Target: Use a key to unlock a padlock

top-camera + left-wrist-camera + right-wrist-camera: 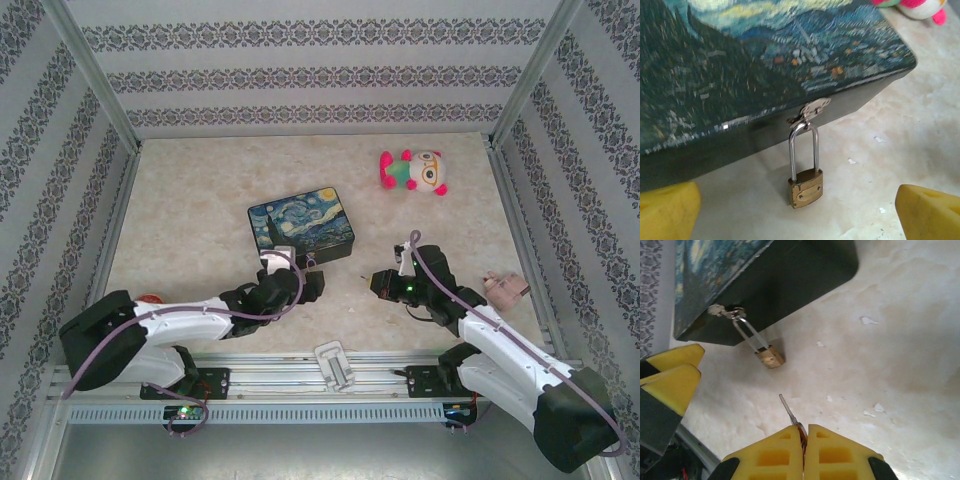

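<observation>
A small brass padlock (pixel 805 188) hangs by its silvery shackle (pixel 803 150) from the latch (pixel 812 109) of the painted tin (pixel 740 65), its body resting on the table. My left gripper (pixel 796 212) is open, with its yellow fingers (pixel 667 210) wide on either side of the padlock and touching nothing. My right gripper (pixel 804 434) is shut on the key (pixel 788 411). The thin blade sticks out towards the padlock (pixel 771 357) but stays a short way from it. From above, the left gripper (pixel 312 285) and right gripper (pixel 378 281) face each other in front of the tin (pixel 300 225).
A pink and white plush toy (pixel 415 172) lies at the back right. A pinkish object (pixel 503 288) sits by the right wall and a white piece (pixel 335 365) on the front rail. Patterned walls close in three sides.
</observation>
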`<action>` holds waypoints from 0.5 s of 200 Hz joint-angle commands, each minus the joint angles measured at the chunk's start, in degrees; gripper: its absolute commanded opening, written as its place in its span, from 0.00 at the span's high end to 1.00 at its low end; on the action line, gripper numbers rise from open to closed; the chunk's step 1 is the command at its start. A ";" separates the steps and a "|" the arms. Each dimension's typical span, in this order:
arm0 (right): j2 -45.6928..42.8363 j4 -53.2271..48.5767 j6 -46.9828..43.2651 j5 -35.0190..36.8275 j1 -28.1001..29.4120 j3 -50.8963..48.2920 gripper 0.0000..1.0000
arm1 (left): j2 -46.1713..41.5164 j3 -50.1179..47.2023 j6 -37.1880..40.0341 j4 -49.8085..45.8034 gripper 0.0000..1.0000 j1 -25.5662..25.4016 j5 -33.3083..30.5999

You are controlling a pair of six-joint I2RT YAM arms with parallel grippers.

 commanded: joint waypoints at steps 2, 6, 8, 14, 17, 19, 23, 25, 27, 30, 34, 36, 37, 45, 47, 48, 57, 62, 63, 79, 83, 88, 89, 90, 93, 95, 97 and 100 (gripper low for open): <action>0.80 -2.36 -0.79 1.93 -0.78 0.53 1.00 | 3.62 2.88 -4.94 1.30 0.01 -1.18 -2.39; 1.00 -2.52 -0.90 2.03 -0.83 0.69 1.00 | 4.49 3.36 -5.29 1.15 0.00 -1.21 -2.28; 1.09 -2.61 -0.95 2.13 -0.86 0.79 1.00 | 4.98 3.59 -5.45 1.09 0.00 -1.21 -2.15; 1.39 -2.81 -1.00 2.47 -0.95 0.98 1.00 | 6.32 4.31 -5.76 0.77 0.00 -1.29 -1.78; 1.60 -2.73 -1.07 2.50 -1.02 0.98 1.00 | 6.83 4.71 -5.92 0.57 0.00 -1.29 -1.62; 1.71 -2.71 -1.15 2.52 -1.08 1.08 1.00 | 7.39 4.98 -5.93 0.44 0.00 -1.30 -1.53; 1.91 -2.62 -1.25 2.44 -1.13 1.18 1.00 | 8.26 5.56 -6.03 0.09 0.01 -1.36 -1.27; 2.00 -2.59 -1.37 2.44 -1.20 1.17 1.00 | 8.67 5.92 -6.16 -0.15 0.01 -1.36 -1.22; 2.09 -2.45 -1.46 2.37 -1.22 1.19 1.00 | 9.05 6.23 -6.28 -0.31 0.01 -1.33 -1.21; 2.22 -2.29 -1.52 2.27 -1.18 1.14 1.00 | 9.64 6.65 -6.39 -0.73 0.02 -1.42 -1.20; 2.42 -2.16 -1.61 2.18 -1.28 1.20 1.00 | 10.27 7.20 -6.41 -1.11 0.02 -1.47 -1.27; 2.46 -2.11 -1.61 2.17 -1.30 1.28 1.00 | 10.58 7.43 -6.45 -1.39 0.02 -1.47 -1.35; 2.51 -2.08 -1.61 2.17 -1.31 1.24 1.00 | 10.73 7.56 -6.46 -1.50 0.02 -1.51 -1.41; 2.89 -1.82 -1.61 2.17 -1.39 1.38 1.00 | 11.91 8.63 -6.46 -2.35 0.02 -1.56 -2.07; 2.95 -1.71 -1.68 2.17 -1.40 1.38 1.00 | 12.21 8.89 -6.46 -2.56 0.03 -1.56 -2.32; 2.98 -1.62 -1.69 2.13 -1.40 1.38 1.00 | 12.34 8.99 -6.51 -2.65 0.04 -1.56 -2.46; 3.30 -0.96 -1.71 1.91 -1.48 1.38 1.00 | 13.45 10.22 -6.73 -4.55 0.07 -1.55 -3.77; 3.44 -0.71 -1.74 1.95 -1.49 1.46 1.00 | 14.00 11.26 -7.01 -6.14 0.10 -1.56 -4.58; 3.44 -0.64 -1.77 1.93 -1.49 1.46 1.00 | 14.11 11.49 -7.13 -6.51 0.10 -1.56 -4.78; 4.24 0.10 -1.61 1.82 -1.63 1.75 1.00 | 16.20 15.22 -9.08 -13.94 0.13 -1.56 -6.74; 4.44 0.14 -1.66 1.82 -1.66 1.82 1.00 | 16.82 16.27 -9.61 -15.75 0.13 -1.56 -6.98; 4.63 0.14 -1.70 1.82 -1.66 2.05 1.00 | 17.57 17.42 -10.17 -17.75 0.13 -1.54 -7.19; 4.70 0.10 -1.75 1.82 -1.66 2.11 1.00 | 17.74 17.61 -10.25 -18.11 0.13 -1.55 -7.23; 4.77 0.12 -1.77 1.82 -1.66 2.14 1.00 | 17.87 17.83 -10.29 -18.51 0.13 -1.55 -7.25; 4.94 0.08 -1.78 1.82 -1.74 2.23 1.00 | 18.36 18.49 -10.52 -19.68 0.14 -1.51 -7.29; 5.00 0.06 -1.83 1.82 -1.75 2.27 1.00 | 18.66 18.97 -10.64 -20.38 0.14 -1.55 -7.38; 5.13 0.08 -1.86 1.82 -1.75 2.33 1.00 | 18.98 19.43 -10.82 -21.10 0.14 -1.55 -7.41; 5.38 0.07 -1.94 1.82 -1.75 2.46 1.00 | 19.43 19.98 -10.96 -22.10 0.14 -1.49 -7.50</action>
